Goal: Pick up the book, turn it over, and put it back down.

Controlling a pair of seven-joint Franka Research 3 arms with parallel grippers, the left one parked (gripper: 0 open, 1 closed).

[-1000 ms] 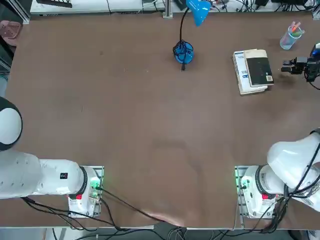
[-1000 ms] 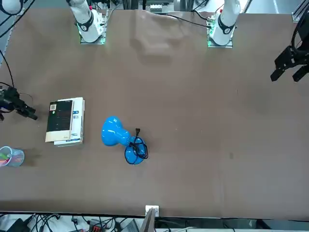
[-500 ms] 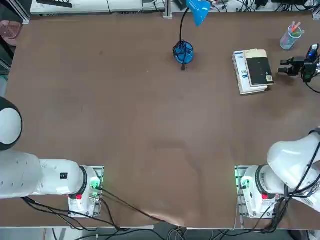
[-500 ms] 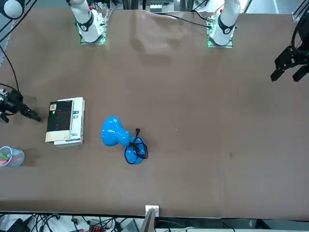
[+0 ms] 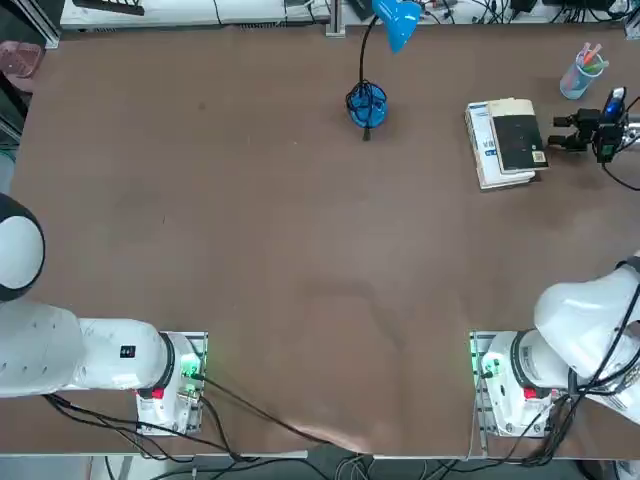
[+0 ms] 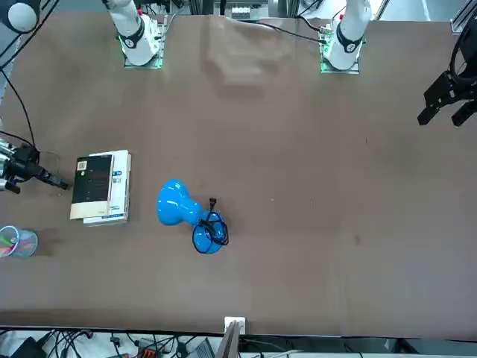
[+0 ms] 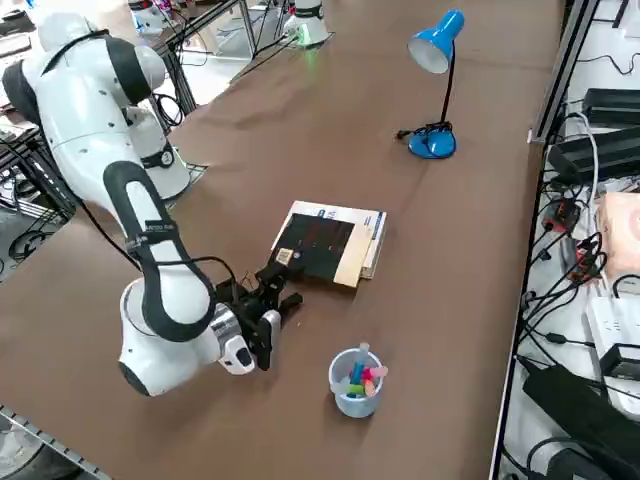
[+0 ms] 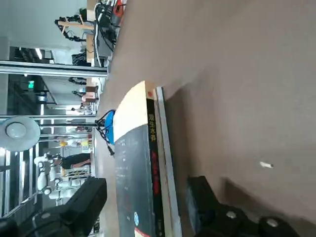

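1. The book (image 5: 519, 141) is thin and has its black cover up, with a small pale label at one corner. It lies flat on top of a thicker white book (image 5: 486, 146) with blue lettering.
2. Both books rest on the brown table (image 5: 300, 250), in the far right part of it as seen from overhead, near the right edge.
3. The right gripper (image 5: 568, 131) is low over the table, just beside the long edge of the book that carries the label. It is turned sideways, so its fingers point level toward the book.
4. The fingers stand wide apart and hold nothing. In the wrist view one finger (image 8: 81, 202) is above the black cover and the other finger (image 8: 205, 205) is low beside the stack, near the table surface, so the edge of the book is in line with the gap between them.
5. From the side view the gripper (image 7: 278, 295) is very near the corner of the book (image 7: 315, 247), but I cannot tell whether it touches it.
6. A clear cup (image 5: 581, 72) with coloured pens stands near the gripper, a little farther from the robot.
7. A blue desk lamp (image 5: 380, 60) stands well apart from the books, at the far middle of the table.
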